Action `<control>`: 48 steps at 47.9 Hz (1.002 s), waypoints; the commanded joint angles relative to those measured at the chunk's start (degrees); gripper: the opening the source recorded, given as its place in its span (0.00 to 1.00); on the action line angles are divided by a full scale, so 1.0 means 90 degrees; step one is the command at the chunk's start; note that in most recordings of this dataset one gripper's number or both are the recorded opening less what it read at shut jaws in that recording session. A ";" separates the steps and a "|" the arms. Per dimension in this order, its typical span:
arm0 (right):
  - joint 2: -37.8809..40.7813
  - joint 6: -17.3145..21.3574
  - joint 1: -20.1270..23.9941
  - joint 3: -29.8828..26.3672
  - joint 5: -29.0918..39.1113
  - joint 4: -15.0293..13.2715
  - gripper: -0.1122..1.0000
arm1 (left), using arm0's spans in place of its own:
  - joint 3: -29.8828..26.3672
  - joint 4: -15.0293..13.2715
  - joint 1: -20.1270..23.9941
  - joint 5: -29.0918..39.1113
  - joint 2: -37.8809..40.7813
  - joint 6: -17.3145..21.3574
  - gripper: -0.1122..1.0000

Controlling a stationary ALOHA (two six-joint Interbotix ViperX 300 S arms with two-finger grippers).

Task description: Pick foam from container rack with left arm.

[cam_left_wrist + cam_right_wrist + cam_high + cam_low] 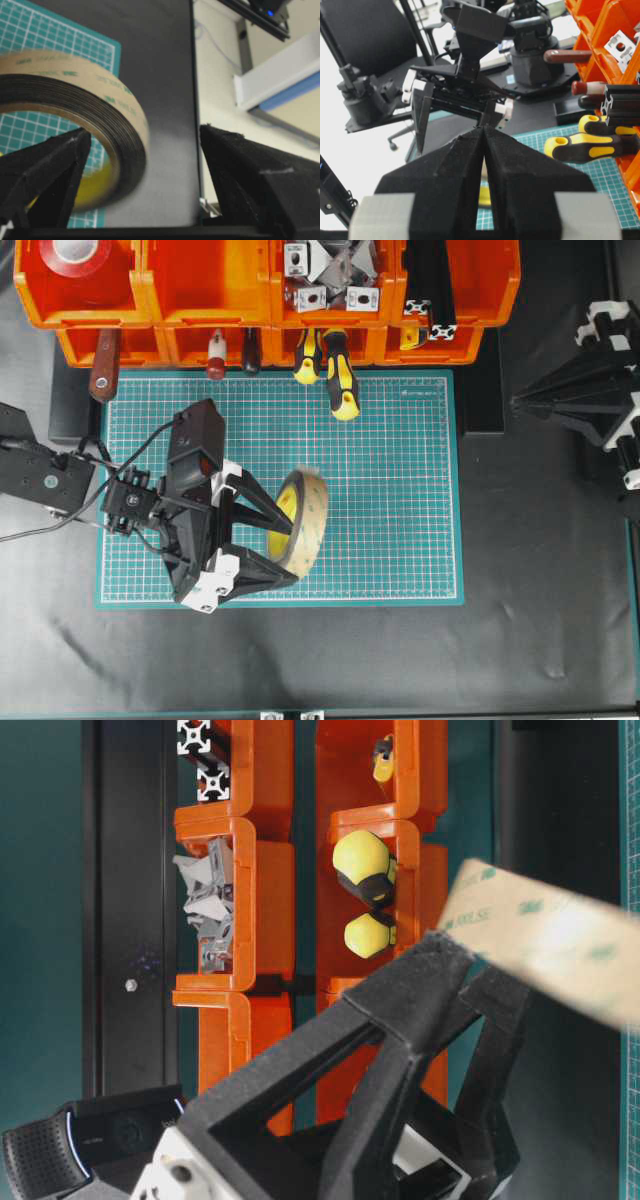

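Note:
The foam (303, 522) is a cream roll with dark sides and a yellow core. It stands on edge, tilted and blurred, on the green mat (400, 490), well below the orange container rack (200, 290). My left gripper (292, 552) is open around it, its jaws spread wide. One finger reaches to the yellow core and the other stands clear of the roll's outer face. In the left wrist view the foam (75, 95) is by the left finger (55, 170), with a broad gap to the right finger (240, 170). My right gripper (484, 129) is shut and empty, off the mat's right side (515, 398).
The rack's bins hold a red tape roll (78, 255), metal brackets (330, 275) and black extrusions (430, 290). Yellow-black screwdriver handles (340, 380) and a brown handle (103, 370) stick out over the mat's top edge. Black table surrounds the mat.

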 commanded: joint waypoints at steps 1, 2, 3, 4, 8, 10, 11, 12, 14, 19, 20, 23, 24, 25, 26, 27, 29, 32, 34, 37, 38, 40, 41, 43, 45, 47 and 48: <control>0.0068 0.0000 0.0010 -0.0205 0.0000 0.0010 0.09 | -0.0186 0.0020 0.0010 -0.0078 -0.0127 -0.0010 0.86; 0.0068 0.0000 0.0000 -0.0195 0.0000 0.0010 0.09 | -0.0186 0.0010 0.0010 -0.0078 -0.0127 0.0000 0.86; 0.0068 0.0000 0.0010 -0.0195 0.0000 0.0010 0.09 | -0.0195 0.0010 0.0010 -0.0078 -0.0127 0.0000 0.86; 0.0068 0.0000 0.0010 -0.0195 0.0000 0.0010 0.09 | -0.0186 0.0020 0.0010 -0.0078 -0.0137 0.0000 0.86; 0.0068 0.0000 0.0010 -0.0195 0.0000 0.0010 0.09 | -0.0195 0.0020 0.0010 -0.0049 -0.0156 0.0000 0.86; 0.0068 0.0000 0.0010 -0.0195 -0.0010 0.0010 0.09 | -0.0195 0.0020 0.0010 -0.0020 -0.0156 0.0000 0.86; 0.0059 0.0000 0.0010 -0.0195 0.0000 0.0010 0.09 | -0.0195 0.0010 0.0010 0.0000 -0.0156 0.0000 0.86; 0.0068 0.0000 0.0010 -0.0195 0.0000 0.0010 0.09 | -0.0205 0.0020 0.0010 0.0059 -0.0156 0.0000 0.86; 0.0068 0.0000 0.0010 -0.0195 -0.0010 0.0010 0.09 | -0.0244 0.0020 0.0010 0.0195 -0.0156 0.0000 0.86; 0.0059 0.0000 0.0010 -0.0195 -0.0010 0.0010 0.09 | -0.0342 0.0020 0.0010 0.0654 -0.0166 0.0000 0.87; 0.0068 0.0000 0.0010 -0.0195 -0.0010 0.0010 0.09 | -0.0352 0.0010 0.0010 0.0742 -0.0166 0.0000 0.87; 0.0059 0.0000 0.0010 -0.0205 0.0000 0.0010 0.09 | -0.0420 0.0020 0.0010 0.1025 -0.0176 0.0000 0.88; 0.0059 0.0000 0.0010 -0.0195 0.0000 0.0010 0.09 | -0.0430 0.0010 0.0010 0.1104 -0.0176 0.0000 0.88; 0.0059 0.0000 0.0010 -0.0205 0.0000 0.0010 0.09 | -0.0449 0.0020 0.0010 0.1172 -0.0176 0.0000 0.88; 0.0068 0.0000 0.0010 -0.0205 0.0000 0.0010 0.09 | -0.0469 0.0020 0.0010 0.1250 -0.0176 0.0000 0.88; 0.0059 0.0000 0.0010 -0.0195 -0.0010 0.0010 0.09 | -0.0479 0.0010 0.0010 0.1338 -0.0176 0.0000 0.88; 0.0068 0.0000 0.0010 -0.0195 0.0000 0.0010 0.09 | -0.0508 0.0020 0.0010 0.1494 -0.0176 0.0000 0.88; 0.0059 0.0000 0.0010 -0.0205 0.0000 0.0010 0.09 | -0.0557 0.0020 0.0010 0.1709 -0.0176 0.0000 0.88; 0.0059 0.0000 0.0010 -0.0195 0.0000 0.0010 0.09 | -0.0596 0.0020 0.0010 0.1836 -0.0176 0.0000 0.88; 0.0059 0.0000 0.0010 -0.0205 0.0000 0.0010 0.09 | -0.0635 0.0020 0.0010 0.1982 -0.0176 0.0010 0.88; 0.0059 0.0000 0.0010 -0.0195 0.0000 0.0010 0.09 | -0.0645 0.0020 0.0010 0.2021 -0.0166 0.0010 0.88; 0.0059 0.0000 0.0010 -0.0205 0.0000 0.0020 0.09 | -0.0674 0.0020 0.0010 0.2119 -0.0156 0.0010 0.88; 0.0059 0.0000 0.0010 -0.0205 0.0000 0.0010 0.09 | -0.0693 0.0020 0.0010 0.2168 -0.0156 0.0010 0.88; 0.0059 0.0000 0.0010 -0.0205 0.0000 0.0010 0.09 | -0.0713 0.0020 0.0010 0.2217 -0.0146 0.0010 0.88; 0.0059 0.0000 0.0010 -0.0195 0.0000 0.0010 0.09 | -0.0732 0.0020 0.0010 0.2227 -0.0146 0.0010 0.88; 0.0059 0.0000 0.0010 -0.0205 -0.0010 0.0010 0.09 | -0.0732 0.0020 0.0010 0.2227 -0.0146 0.0010 0.88; 0.0059 0.0000 0.0010 -0.0205 0.0000 0.0010 0.09 | -0.0732 0.0020 0.0010 0.2227 -0.0146 0.0010 0.88</control>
